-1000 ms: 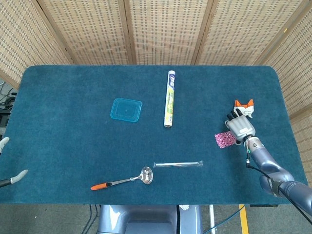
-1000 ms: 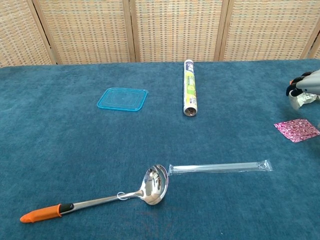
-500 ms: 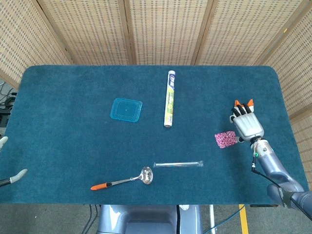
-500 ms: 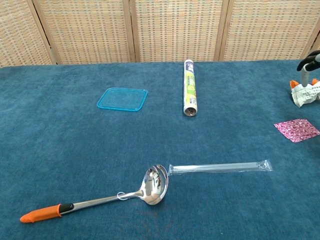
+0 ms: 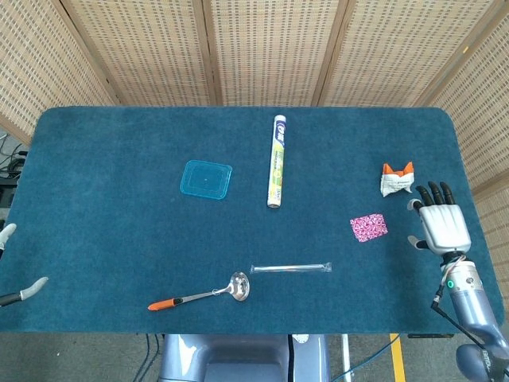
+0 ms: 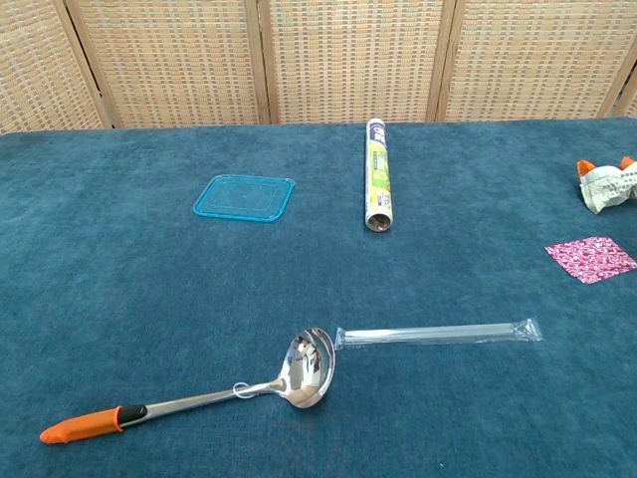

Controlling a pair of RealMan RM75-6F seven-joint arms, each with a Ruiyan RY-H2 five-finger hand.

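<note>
Head view desk: Your right hand [image 5: 442,225] hangs over the table's edge, fingers spread apart, nothing in it. Close to it, off the thumb side, is the pink foil square [image 5: 368,227], near but not touching. Beyond the fingertips and a little to that same side lies the crumpled packet [image 5: 396,180] with orange corners.

Chest view desk: Your hand doesn't show from here at all, so steer by the head camera. I see the foil square [image 6: 591,258] lying flat and the packet [image 6: 607,185] bunched up behind it.

Head view desk: If you go for the packet, I'd come down from above with the fingers spread as they are, and close only once they straddle it. It looks light and would likely skid on the cloth. The flat square gives little to catch, so pinching at a corner seems the better bet.

Chest view desk: Further out on the thumb side are the sleeved straw [image 6: 438,334], the ladle [image 6: 304,368], the foil roll [image 6: 378,186] and the blue lid [image 6: 244,197], all well apart from your hand.

Head view desk: Your left hand [image 5: 17,291] barely peeks in at the opposite edge. I cannot tell how its fingers are set.
</note>
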